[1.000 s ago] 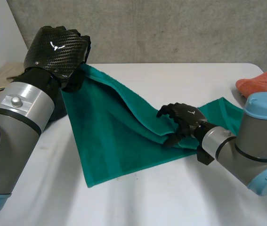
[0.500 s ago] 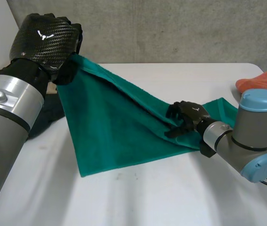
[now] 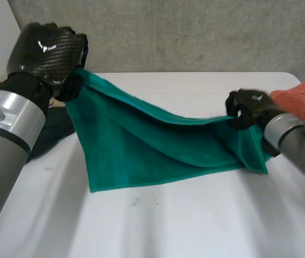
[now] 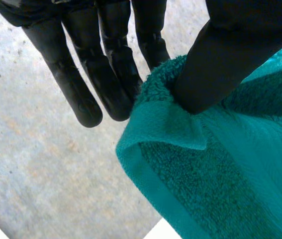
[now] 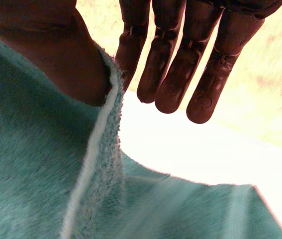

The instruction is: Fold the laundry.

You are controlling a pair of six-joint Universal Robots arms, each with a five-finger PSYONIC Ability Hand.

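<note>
With my left robot hand (image 3: pixel 47 54) pinching the teal towel's (image 3: pixel 152 148) corner over the tabletop's (image 3: pixel 168 226) far-left corner and my right robot hand (image 3: pixel 246 105) pinching its upper edge near the right edge, I should pull taut and level before laying it down

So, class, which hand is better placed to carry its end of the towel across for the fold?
Probably the left hand: it pinches a corner of the towel high above the table; the right hand pinches the other end lower, beside the orange cloth.
</note>
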